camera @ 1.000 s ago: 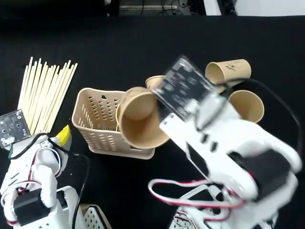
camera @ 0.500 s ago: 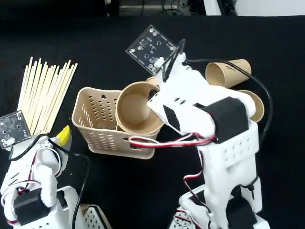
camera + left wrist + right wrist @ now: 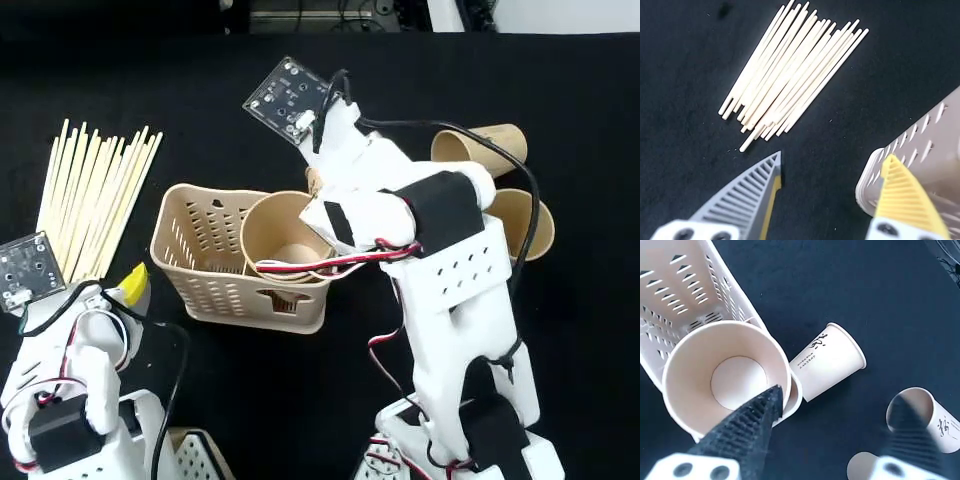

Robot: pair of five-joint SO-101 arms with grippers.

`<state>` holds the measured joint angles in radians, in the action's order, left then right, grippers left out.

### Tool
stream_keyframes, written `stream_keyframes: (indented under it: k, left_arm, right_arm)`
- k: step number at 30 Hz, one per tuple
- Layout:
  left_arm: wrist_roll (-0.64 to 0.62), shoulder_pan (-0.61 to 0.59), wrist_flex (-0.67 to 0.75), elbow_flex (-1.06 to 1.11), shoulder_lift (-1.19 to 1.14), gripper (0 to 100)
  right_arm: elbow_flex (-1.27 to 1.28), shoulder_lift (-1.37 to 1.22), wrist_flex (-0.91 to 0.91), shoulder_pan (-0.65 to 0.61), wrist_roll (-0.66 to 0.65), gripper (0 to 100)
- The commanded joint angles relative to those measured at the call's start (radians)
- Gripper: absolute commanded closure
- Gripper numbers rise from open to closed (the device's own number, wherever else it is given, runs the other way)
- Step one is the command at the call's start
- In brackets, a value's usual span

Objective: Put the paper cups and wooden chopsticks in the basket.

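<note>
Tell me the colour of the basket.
The basket is cream, with slotted walls. The high view shows it best.

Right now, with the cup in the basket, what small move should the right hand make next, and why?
Probably lift the right hand clear of the basket. Its fingers stand apart, the paper cup stands upright inside, seemingly released, and another cup lies on the table nearby.

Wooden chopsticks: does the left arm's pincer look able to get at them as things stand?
Probably yes. The left pincer is open and the wooden chopsticks lie bare just beyond it, nothing between; the basket sits aside.
</note>
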<state>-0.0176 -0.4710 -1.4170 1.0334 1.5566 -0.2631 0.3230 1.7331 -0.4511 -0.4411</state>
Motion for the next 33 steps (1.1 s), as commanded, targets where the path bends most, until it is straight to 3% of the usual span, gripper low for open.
stream_keyframes:
  k: [1, 5, 12, 16, 20, 30, 33]
  left_arm:
    - [-0.005, 0.002, 0.02, -0.004, 0.005, 69]
    - [-0.005, 0.002, 0.02, -0.004, 0.005, 69]
    - [-0.005, 0.002, 0.02, -0.002, 0.005, 69]
    - [-0.005, 0.002, 0.02, -0.002, 0.005, 69]
    - [-0.005, 0.002, 0.02, -0.002, 0.005, 69]
    - [-0.005, 0.002, 0.021, -0.002, 0.005, 69]
    - [-0.005, 0.002, 0.021, -0.002, 0.005, 69]
  right_arm:
    - [-0.025, 0.001, 0.028, 0.038, -0.014, 51.2]
    - [-0.044, 0.001, 0.029, 0.21, -0.092, 58.3]
    - [0.059, -0.01, 0.025, 0.568, -0.235, 88.7]
    - [0.228, -0.039, -0.054, 0.72, -0.368, 84.9]
    - [0.412, -0.085, -0.249, 0.827, -0.47, 78.8]
    - [0.555, -0.252, -0.503, 0.875, -0.516, 78.0]
    - [0.549, -0.295, -0.528, 0.882, -0.516, 88.1]
